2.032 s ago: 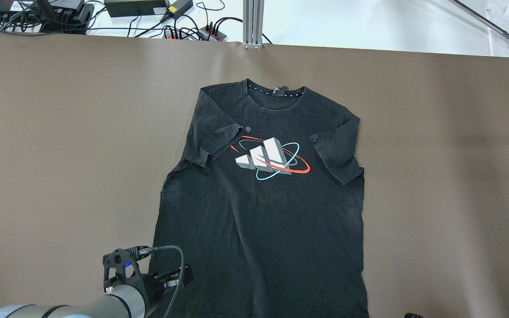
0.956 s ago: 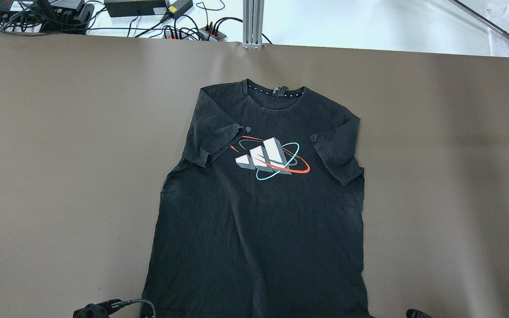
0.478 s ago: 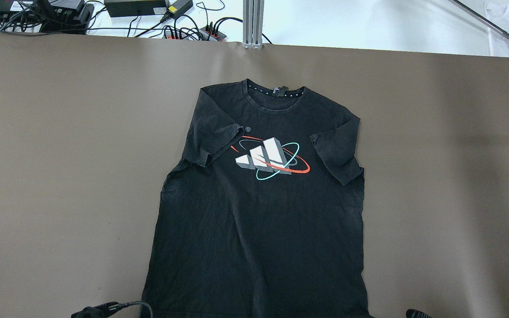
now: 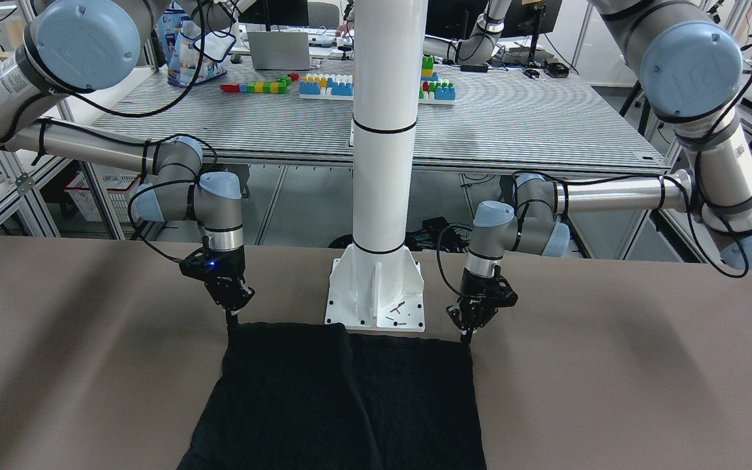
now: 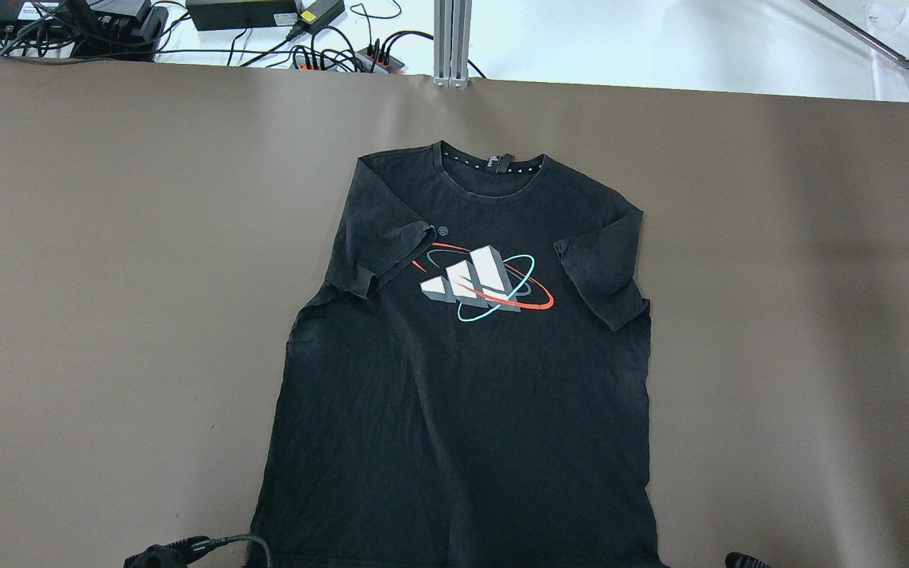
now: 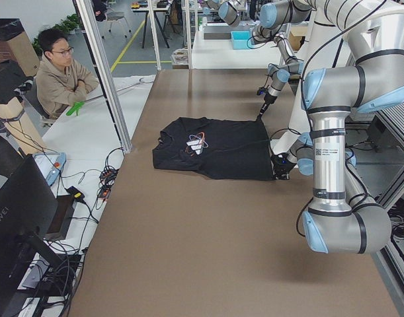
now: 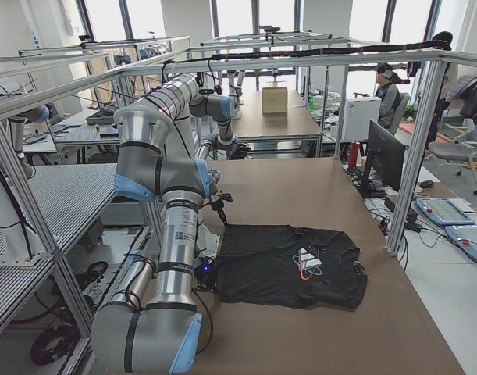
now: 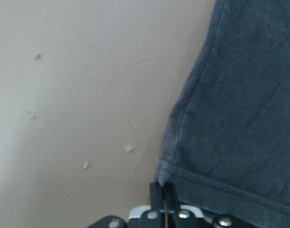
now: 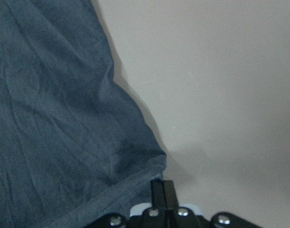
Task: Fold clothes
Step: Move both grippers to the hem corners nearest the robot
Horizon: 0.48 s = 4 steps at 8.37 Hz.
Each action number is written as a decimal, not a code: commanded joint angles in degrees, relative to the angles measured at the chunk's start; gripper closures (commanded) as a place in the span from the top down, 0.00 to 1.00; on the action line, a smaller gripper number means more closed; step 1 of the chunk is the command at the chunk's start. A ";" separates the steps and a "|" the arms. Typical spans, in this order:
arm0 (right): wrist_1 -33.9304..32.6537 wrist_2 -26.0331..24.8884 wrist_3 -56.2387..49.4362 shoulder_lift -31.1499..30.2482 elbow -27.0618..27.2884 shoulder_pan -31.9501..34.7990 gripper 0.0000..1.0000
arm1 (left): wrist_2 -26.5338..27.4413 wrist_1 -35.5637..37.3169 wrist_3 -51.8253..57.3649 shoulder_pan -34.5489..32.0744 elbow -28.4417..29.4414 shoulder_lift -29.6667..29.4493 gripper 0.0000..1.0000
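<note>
1. One black shirt [image 5: 454, 394] lies flat and face up in the middle of the brown table [image 5: 107, 276]. Its collar [image 5: 494, 166] points to the far edge and its hem lies along the robot's edge.
2. The hem reaches the foot of the single white pillar [image 4: 382, 163] and is wider than that foot.
3. The shirt carries one logo [image 5: 486, 284] on the chest: three white bars crossed by a red ring and a teal ring.
4. It has two sleeves, both folded inward over the body. One sleeve [image 5: 379, 252] is on the robot's left side and one sleeve [image 5: 604, 276] is on its right, and only the right one stops short of the logo.
5. Two arms reach down to the hem, one to each corner.
6. The left gripper [image 4: 467, 336] sits at the hem's left corner. In the wrist view its two fingers [image 8: 157, 194] are pressed together, pinching the tip of that corner.
7. The right gripper [image 4: 230, 320] sits at the hem's right corner. Its two fingers [image 9: 157, 192] are likewise closed together on the corner of the cloth.
8. Each side view shows one person [image 6: 59, 72] beyond the table's far edge.
</note>
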 commanded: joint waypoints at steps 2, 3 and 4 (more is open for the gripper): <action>-5.36 0.52 -0.09 -0.17 4.69 0.08 0.00 | -0.23 0.54 0.39 -0.16 -9.38 5.45 0.00; -10.96 1.92 -0.09 -0.09 8.03 -0.01 0.00 | -0.31 2.02 0.39 0.55 -12.12 6.00 0.00; -13.02 2.63 -0.17 -0.17 10.15 0.08 0.00 | -0.05 2.38 0.30 2.03 -14.15 6.01 0.00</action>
